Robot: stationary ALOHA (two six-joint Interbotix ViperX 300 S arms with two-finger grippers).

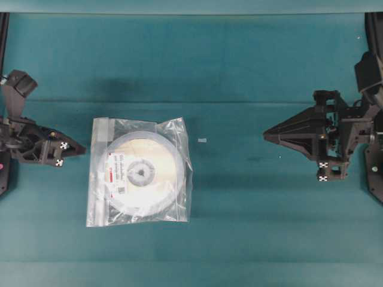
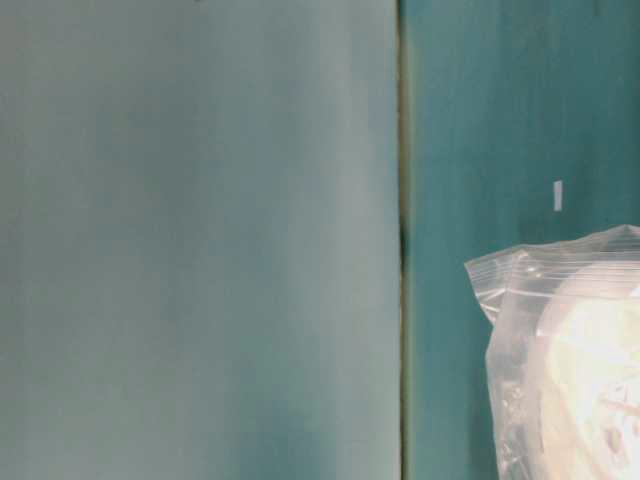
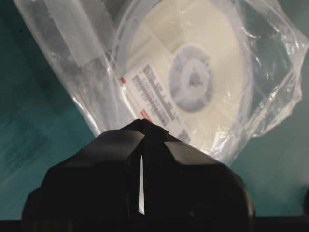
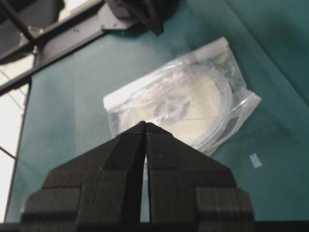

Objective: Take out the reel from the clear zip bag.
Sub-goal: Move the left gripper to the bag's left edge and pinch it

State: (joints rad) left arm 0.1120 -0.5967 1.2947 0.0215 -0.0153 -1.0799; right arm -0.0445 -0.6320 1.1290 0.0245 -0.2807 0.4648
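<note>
The clear zip bag lies flat on the teal table left of centre, its whitish zip strip along the left edge. Inside it rests the reel, cream and white with a grey hub and a red-marked label. In the left wrist view the bag and reel fill the frame just beyond my left gripper, which is shut and empty. My left gripper sits just left of the bag. Far to the right, my right gripper is shut and empty, pointing toward the bag.
A small pale scrap lies on the table right of the bag. Black frame rails run along the far edge in the right wrist view. The table-level view shows a bag corner and a vertical seam.
</note>
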